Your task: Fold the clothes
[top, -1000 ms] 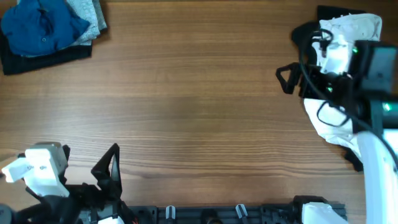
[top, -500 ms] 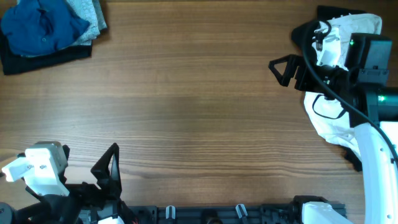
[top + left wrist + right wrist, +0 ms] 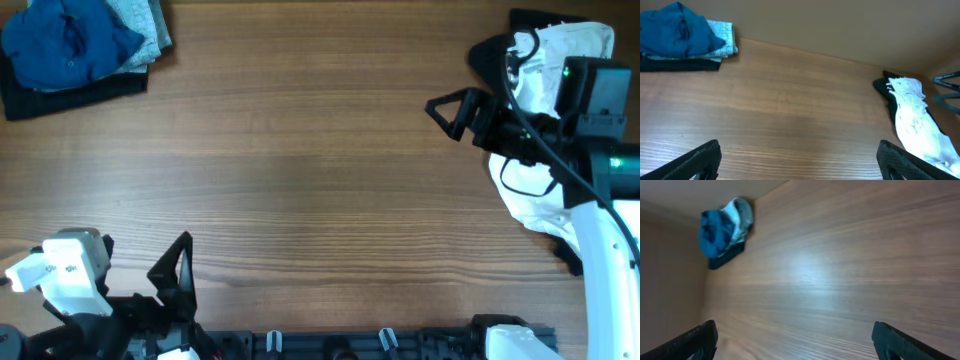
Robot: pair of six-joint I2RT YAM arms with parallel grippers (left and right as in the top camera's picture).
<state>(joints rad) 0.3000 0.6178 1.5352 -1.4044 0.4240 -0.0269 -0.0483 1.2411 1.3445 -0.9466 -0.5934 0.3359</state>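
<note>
A crumpled white garment lies on a dark one at the table's right edge, partly hidden under my right arm; it also shows in the left wrist view. A stack of folded clothes, blue on pale grey on black, sits at the far left corner, and shows in the left wrist view and the right wrist view. My right gripper is open and empty, above bare wood just left of the white garment. My left gripper is open and empty at the front left edge.
The wooden table spans the view between the two clothing piles. A black rail with clips runs along the front edge.
My right gripper has moved left and slightly up, away from the white garment, and stays open. The left arm has not moved.
</note>
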